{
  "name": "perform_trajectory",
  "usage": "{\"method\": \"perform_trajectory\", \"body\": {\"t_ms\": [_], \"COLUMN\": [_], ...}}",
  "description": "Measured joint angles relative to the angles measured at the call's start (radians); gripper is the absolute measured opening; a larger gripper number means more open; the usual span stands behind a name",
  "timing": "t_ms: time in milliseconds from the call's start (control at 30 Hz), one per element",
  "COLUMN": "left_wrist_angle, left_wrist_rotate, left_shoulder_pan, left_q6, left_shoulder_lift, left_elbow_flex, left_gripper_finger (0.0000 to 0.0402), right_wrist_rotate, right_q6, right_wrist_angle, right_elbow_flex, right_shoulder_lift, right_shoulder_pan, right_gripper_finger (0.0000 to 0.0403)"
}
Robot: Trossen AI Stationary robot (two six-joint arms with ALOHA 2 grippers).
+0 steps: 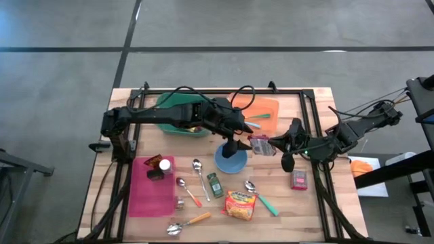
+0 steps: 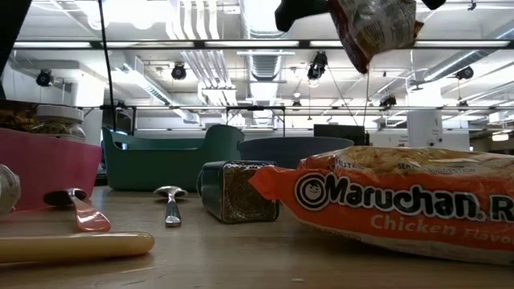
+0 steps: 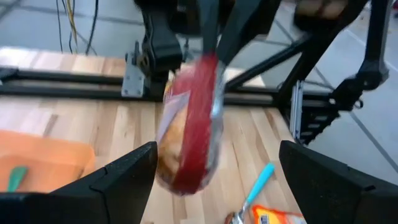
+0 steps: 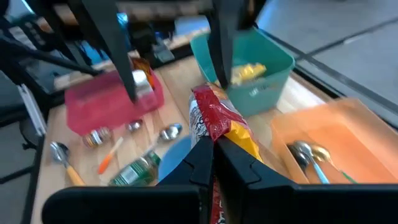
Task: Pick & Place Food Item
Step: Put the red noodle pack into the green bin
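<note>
Two grippers meet at the high view's centre over a round blue bowl (image 1: 231,161).
The right gripper (image 1: 271,144) pinches a crinkled red snack packet (image 1: 261,144); the left gripper (image 1: 239,144) gapes wide, empty.

table: pale wooden slatted top (image 1: 135,213)
bins: teal plastic bin (image 1: 178,116), orange tray (image 1: 261,108), pink tray (image 1: 152,190)
centre: blue round bowl (image 1: 230,161)
front: orange ramen noodle packet (image 1: 241,205), green spice jar (image 1: 215,184), metal spoons (image 1: 199,173)

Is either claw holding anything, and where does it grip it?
The right gripper pinches the red snack bag by one end; the left gripper holds nothing.
</note>
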Motion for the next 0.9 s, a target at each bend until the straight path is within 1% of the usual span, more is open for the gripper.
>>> {"method": "perform_trajectory", "body": {"t_ms": [233, 367, 467, 600, 900], "left_wrist_angle": [0.0, 0.0, -0.001, -0.001, 0.005], "left_wrist_rotate": [0.01, 0.02, 0.026, 0.026, 0.026], "left_shoulder_pan": [0.0, 0.0, 0.0, 0.0, 0.0], "left_q6": [0.0, 0.001, 0.001, 0.001, 0.004], "left_shoulder_lift": [0.008, 0.008, 0.008, 0.008, 0.008], "left_elbow_flex": [0.0, 0.0, 0.0, -0.001, -0.001], "left_gripper_finger": [0.0339, 0.0317, 0.0287, 0.0237, 0.01], "right_wrist_rotate": [-0.001, -0.001, -0.005, -0.01, -0.027], "right_q6": [-0.046, -0.055, -0.056, -0.063, -0.062], "right_wrist_angle": [0.049, 0.068, 0.075, 0.093, 0.093], "right_elbow_flex": [0.001, 0.001, 0.001, 0.001, 0.001], "right_shoulder_lift": [0.012, 0.019, 0.018, 0.018, 0.018], "right_shoulder_pan": [-0.006, -0.006, -0.006, -0.006, -0.006], "right_gripper_finger": [0.0008, 0.0008, 0.0008, 0.0008, 0.0008]}}
